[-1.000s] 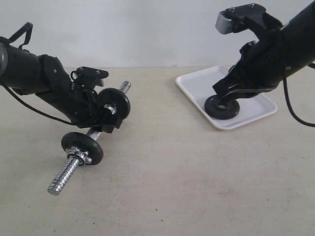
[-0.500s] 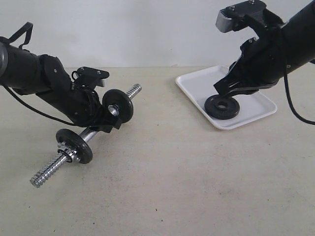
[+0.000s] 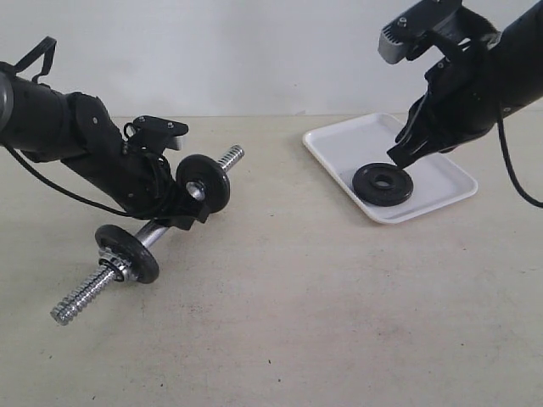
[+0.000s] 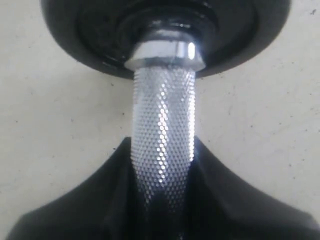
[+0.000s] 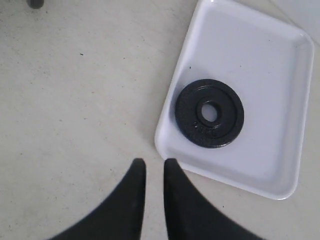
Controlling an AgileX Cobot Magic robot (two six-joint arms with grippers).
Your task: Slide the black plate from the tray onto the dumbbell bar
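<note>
The black plate [image 3: 383, 183] [image 5: 209, 113] lies flat in the white tray [image 3: 339, 144] [image 5: 260, 60], near the tray's front corner. My right gripper [image 3: 400, 158] [image 5: 154, 162] hangs above the plate without touching it. Its fingers stand a narrow gap apart with nothing between them. My left gripper [image 3: 174, 216] [image 4: 162, 145] is shut on the knurled middle of the dumbbell bar [image 3: 85, 294] [image 4: 162, 125]. The bar slants from a low near threaded end up to a far one. Two black discs [image 3: 204, 182] [image 3: 127, 253] sit on the bar, one either side of the grip.
The tray stands on a beige tabletop [image 3: 322, 305] at the back right. The left arm [image 3: 59, 127] reaches in from the left edge and the right arm [image 3: 501, 68] from the top right. A pale wall runs behind the table.
My right gripper has moved right and turned, and its fingers have parted slightly. The left gripper closed on the bar, whose near end swung left.
</note>
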